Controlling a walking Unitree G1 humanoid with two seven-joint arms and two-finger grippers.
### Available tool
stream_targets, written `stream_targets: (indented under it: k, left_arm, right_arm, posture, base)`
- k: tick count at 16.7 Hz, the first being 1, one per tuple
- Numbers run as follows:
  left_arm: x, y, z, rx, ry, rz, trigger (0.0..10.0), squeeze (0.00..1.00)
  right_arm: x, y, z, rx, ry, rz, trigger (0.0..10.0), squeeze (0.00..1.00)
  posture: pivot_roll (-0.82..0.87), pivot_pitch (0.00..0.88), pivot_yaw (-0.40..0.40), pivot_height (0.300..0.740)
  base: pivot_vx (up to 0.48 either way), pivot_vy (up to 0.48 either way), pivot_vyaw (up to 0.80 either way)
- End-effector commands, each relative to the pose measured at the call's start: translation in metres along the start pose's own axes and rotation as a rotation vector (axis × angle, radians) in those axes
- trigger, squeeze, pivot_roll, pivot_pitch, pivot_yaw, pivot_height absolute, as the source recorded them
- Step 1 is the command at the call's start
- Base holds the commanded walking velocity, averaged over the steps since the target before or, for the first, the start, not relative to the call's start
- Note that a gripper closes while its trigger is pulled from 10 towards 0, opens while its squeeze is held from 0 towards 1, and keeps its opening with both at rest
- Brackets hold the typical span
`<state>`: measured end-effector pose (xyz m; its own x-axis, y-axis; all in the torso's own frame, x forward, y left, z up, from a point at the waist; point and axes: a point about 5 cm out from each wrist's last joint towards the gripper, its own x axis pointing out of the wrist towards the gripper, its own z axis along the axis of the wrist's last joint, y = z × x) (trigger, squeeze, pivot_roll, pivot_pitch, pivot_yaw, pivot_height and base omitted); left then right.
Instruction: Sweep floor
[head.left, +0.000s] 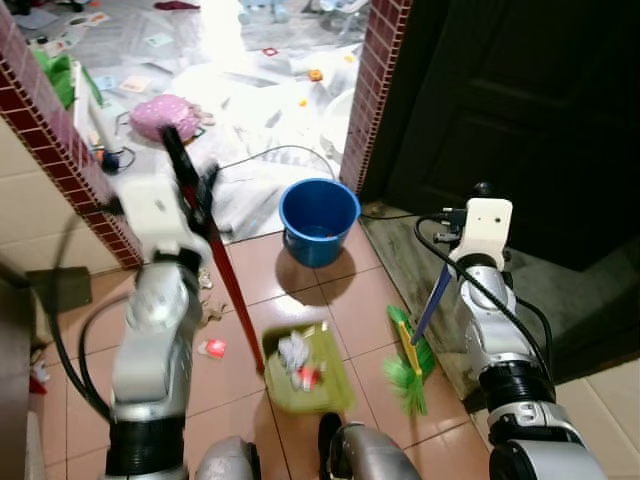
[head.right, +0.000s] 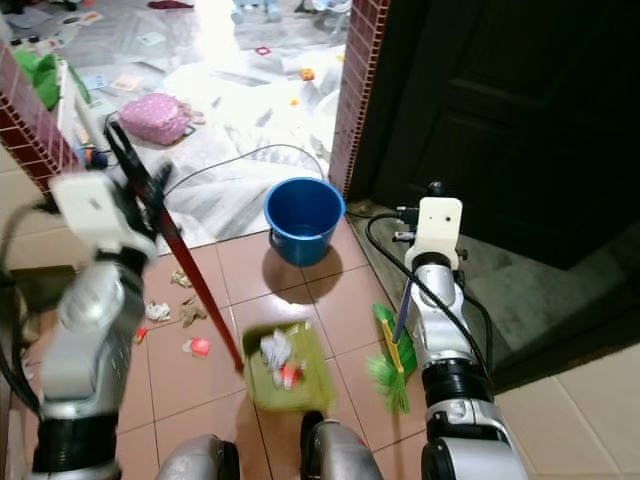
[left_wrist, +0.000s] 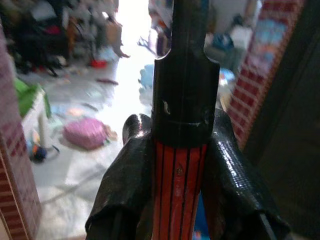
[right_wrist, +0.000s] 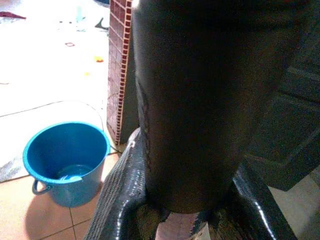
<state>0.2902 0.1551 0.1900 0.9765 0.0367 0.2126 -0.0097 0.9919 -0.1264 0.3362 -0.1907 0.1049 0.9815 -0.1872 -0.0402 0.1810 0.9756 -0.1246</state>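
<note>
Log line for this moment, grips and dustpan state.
left gripper: shut on dustpan handle | right gripper: shut on broom | dustpan: lifted off tiles, holds scraps | litter: left of dustpan, unswept

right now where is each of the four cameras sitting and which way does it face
Left eye, head: looks down at the tiled floor, green dustpan, blue bucket; both silver arms show.
Right eye, head: same scene, shifted; green broom below the right gripper.
Left wrist: looks along the left gripper, clamped on the red dustpan handle.
Right wrist: looks along fingers gripping the dark broom handle.
Shared: right wrist and eyes see the bucket.
</note>
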Motion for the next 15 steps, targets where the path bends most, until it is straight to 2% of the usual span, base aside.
stream_targets:
  k: [1,2,3,5,9,11,15]
  left_arm:
    - [0.005,-0.004,0.032,-0.035,-0.13,-0.003,10.0,0.0]
    - [0.006,-0.003,0.035,-0.037,-0.142,0.0,10.0,0.0]
    - [0.012,-0.001,0.05,-0.041,-0.192,0.008,10.0,0.0]
    - [0.019,0.002,0.067,-0.063,-0.25,0.052,10.0,0.0]
    - [0.025,-0.006,0.093,-0.111,-0.323,0.039,10.0,0.0]
    - [0.029,-0.004,0.102,-0.107,-0.354,0.035,10.0,0.0]
    - [0.032,0.0,0.102,-0.094,-0.347,0.049,10.0,0.0]
  right_arm:
    - [0.0,0.0,-0.004,-0.008,0.023,0.009,10.0,0.0]
    - [0.0,0.001,-0.004,-0.008,0.023,0.01,10.0,0.0]
    - [0.001,0.001,-0.004,-0.009,0.025,0.014,10.0,0.0]
    - [0.001,0.002,-0.005,-0.011,0.026,0.019,10.0,0.0]
    - [0.001,0.002,-0.006,-0.011,0.031,0.022,10.0,0.0]
    - [0.001,0.004,-0.006,-0.01,0.032,0.024,10.0,0.0]
    - [0.001,0.006,-0.006,-0.006,0.028,0.029,10.0,0.0]
  posture:
    - [-0.01,0.124,-0.031,0.74]
    - [-0.01,0.124,-0.031,0.74]
    - [-0.01,0.123,-0.035,0.74]
    - [-0.01,0.122,-0.035,0.74]
    - [-0.01,0.128,-0.036,0.74]
    - [-0.01,0.127,-0.036,0.74]
    - [-0.01,0.125,-0.034,0.74]
  base:
    - [0.0,0.0,0.0]
    - [0.0,0.0,0.0]
    - [0.0,0.0,0.0]
    - [0.0,0.0,0.0]
    - [0.0,0.0,0.0]
    - [0.152,0.0,0.0]
    - [0.374,0.0,0.0]
